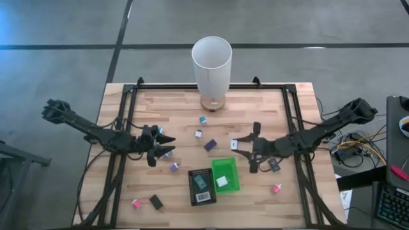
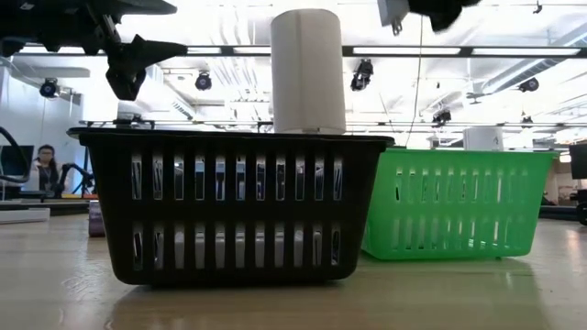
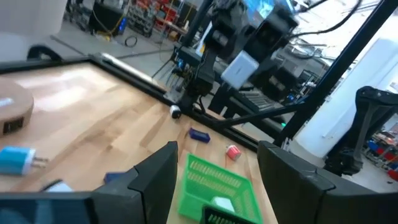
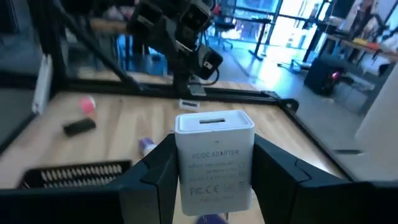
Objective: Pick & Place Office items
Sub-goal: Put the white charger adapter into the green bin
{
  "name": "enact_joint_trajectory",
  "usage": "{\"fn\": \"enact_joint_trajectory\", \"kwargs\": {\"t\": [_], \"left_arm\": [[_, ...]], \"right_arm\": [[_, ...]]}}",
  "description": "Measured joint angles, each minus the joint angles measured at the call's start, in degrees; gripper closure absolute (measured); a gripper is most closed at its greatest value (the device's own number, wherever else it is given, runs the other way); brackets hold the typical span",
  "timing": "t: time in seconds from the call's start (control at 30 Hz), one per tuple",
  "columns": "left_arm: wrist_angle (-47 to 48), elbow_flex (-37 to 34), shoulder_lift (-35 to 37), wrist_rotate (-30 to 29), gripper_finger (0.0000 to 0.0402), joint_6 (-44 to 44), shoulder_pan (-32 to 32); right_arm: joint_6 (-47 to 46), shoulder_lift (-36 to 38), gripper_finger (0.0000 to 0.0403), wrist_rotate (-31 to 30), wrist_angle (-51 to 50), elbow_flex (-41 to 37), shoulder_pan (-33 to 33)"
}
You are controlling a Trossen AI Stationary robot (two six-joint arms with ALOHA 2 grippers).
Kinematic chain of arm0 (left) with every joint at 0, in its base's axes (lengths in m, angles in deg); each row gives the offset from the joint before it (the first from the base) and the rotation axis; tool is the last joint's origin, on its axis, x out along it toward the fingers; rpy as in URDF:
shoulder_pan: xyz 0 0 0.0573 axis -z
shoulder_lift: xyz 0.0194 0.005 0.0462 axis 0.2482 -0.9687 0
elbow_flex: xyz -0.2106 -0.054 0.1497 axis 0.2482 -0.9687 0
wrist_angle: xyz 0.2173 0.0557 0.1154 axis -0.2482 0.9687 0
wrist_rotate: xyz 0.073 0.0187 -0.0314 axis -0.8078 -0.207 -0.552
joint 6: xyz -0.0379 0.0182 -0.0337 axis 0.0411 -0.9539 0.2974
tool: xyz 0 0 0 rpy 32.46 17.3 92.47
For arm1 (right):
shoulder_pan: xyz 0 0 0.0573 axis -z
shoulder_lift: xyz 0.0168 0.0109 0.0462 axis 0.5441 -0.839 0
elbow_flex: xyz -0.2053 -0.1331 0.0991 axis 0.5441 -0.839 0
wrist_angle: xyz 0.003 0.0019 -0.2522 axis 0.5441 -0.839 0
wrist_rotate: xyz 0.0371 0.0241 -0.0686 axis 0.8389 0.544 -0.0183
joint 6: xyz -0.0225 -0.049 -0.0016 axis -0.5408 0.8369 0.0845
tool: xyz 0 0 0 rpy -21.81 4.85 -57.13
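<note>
Your right gripper [image 4: 214, 180] hung above the desk [image 1: 179, 115], jaws clenched on the white adapter [image 4: 215, 160] just beyond the green tray [image 1: 226, 174]; left gripper [image 1: 167, 145] jaws stood released, empty.

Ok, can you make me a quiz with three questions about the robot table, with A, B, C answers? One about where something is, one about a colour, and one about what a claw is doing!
1. Where does the tall white cylinder stand?
A. at the table's far edge
B. inside the green basket
C. on the floor

2. What colour is the basket beside the black basket?
A. red
B. green
C. yellow

3. What is the right gripper doing?
A. hanging empty
B. holding a white adapter
C. pushing the cylinder

Answers: 1 A, the high view shows it at the far edge. 2 B, it is bright green. 3 B, the white adapter sits between its fingers.
</note>
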Motion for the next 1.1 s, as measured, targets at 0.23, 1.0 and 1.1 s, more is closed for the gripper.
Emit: {"fn": "enact_joint_trajectory", "kwargs": {"t": [0.23,1.0,1.1], "left_arm": [[-7.22,0.0,0.93,-0.38,0.0174,-6.53,-0.1],[-13.38,0.0,3.67,-0.42,0.0174,-15.57,-0.12],[-13.22,0.0,3.67,-0.44,0.0174,-13.47,-0.12]], "right_arm": [[-12.1,-0.78,0.0256,0.25,7.28,-7.62,-0.1],[-42.96,-31.13,0.0256,21.27,-33.78,20.23,-0.2],[-45.01,-35.66,0.0256,21.25,-46.23,26.52,0.24]]}}
